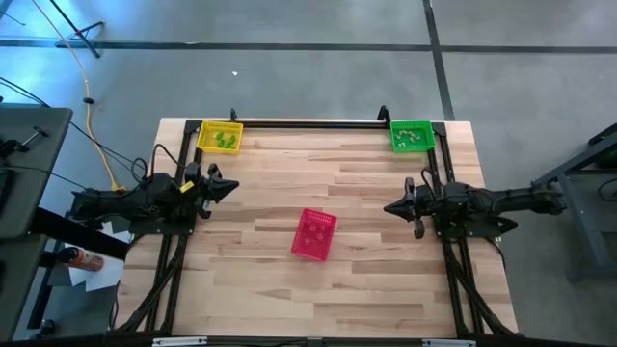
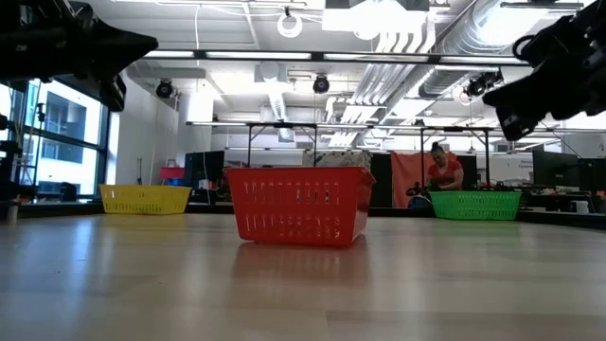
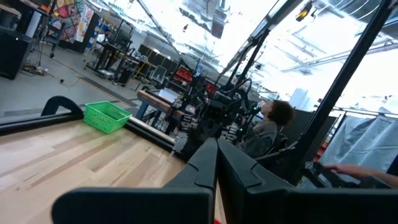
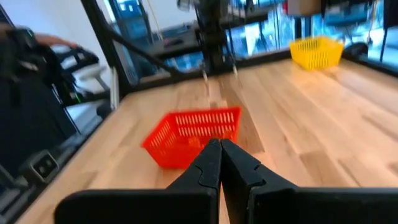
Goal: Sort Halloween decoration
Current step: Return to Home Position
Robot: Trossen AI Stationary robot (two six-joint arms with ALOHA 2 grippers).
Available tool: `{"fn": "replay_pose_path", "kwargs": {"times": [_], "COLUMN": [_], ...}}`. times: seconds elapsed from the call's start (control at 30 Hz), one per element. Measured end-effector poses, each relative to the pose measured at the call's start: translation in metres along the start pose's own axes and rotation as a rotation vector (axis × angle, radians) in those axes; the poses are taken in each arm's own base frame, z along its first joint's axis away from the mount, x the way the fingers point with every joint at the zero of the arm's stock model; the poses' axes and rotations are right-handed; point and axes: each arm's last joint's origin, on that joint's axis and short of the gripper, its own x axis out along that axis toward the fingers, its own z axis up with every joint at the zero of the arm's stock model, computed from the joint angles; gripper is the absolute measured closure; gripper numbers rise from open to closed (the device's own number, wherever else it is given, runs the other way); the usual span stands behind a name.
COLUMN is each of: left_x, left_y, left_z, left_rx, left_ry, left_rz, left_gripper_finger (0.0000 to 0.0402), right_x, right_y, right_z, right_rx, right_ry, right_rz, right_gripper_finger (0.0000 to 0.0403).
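Observation:
Three mesh baskets stand on the wooden table: a yellow one [image 1: 219,136] at the far left corner, a green one [image 1: 412,135] at the far right corner, and a pink-red one [image 1: 314,234] in the middle toward the near edge. Small green trinkets [image 1: 227,141] lie in the yellow basket, and small pieces [image 1: 414,139] show in the green one. My left gripper [image 1: 234,186] hovers shut at the table's left side, pointing right. My right gripper [image 1: 388,206] hovers shut at the right side, pointing left toward the pink-red basket [image 4: 193,134]. Both are clear of the table and hold nothing.
A black bar [image 1: 308,122] runs along the far edge between the two corner baskets. Bare wood lies between the grippers and around the middle basket. A person [image 2: 442,170] sits in the room beyond the far edge.

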Motion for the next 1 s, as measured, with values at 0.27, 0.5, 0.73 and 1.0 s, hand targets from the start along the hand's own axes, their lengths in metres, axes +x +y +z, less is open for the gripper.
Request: {"fn": "replay_pose_path", "kwargs": {"times": [0.27, 0.5, 0.73, 1.0], "left_x": [0.000, 0.000, 0.000, 0.000], "left_y": [0.000, 0.000, 0.000, 0.000], "left_z": [0.000, 0.000, 0.000, 0.000], "left_rx": [0.000, -0.001, -0.001, -0.001], "left_ry": [-0.002, 0.000, -0.001, -0.001], "left_rz": [-0.003, -0.001, -0.001, -0.001], "left_gripper_finger": [0.0401, 0.0401, 0.0401, 0.0401], "right_x": [-0.009, -0.009, -0.009, -0.009], "right_y": [0.003, 0.003, 0.002, 0.002], "right_z": [0.013, 0.012, 0.010, 0.010], "right_rx": [0.002, 0.002, 0.002, 0.002], "right_ry": [-0.165, -0.156, -0.133, -0.132], "right_rz": [0.037, 0.036, 0.031, 0.030], "right_gripper_finger": [0.0402, 0.0402, 0.0402, 0.0402]}}
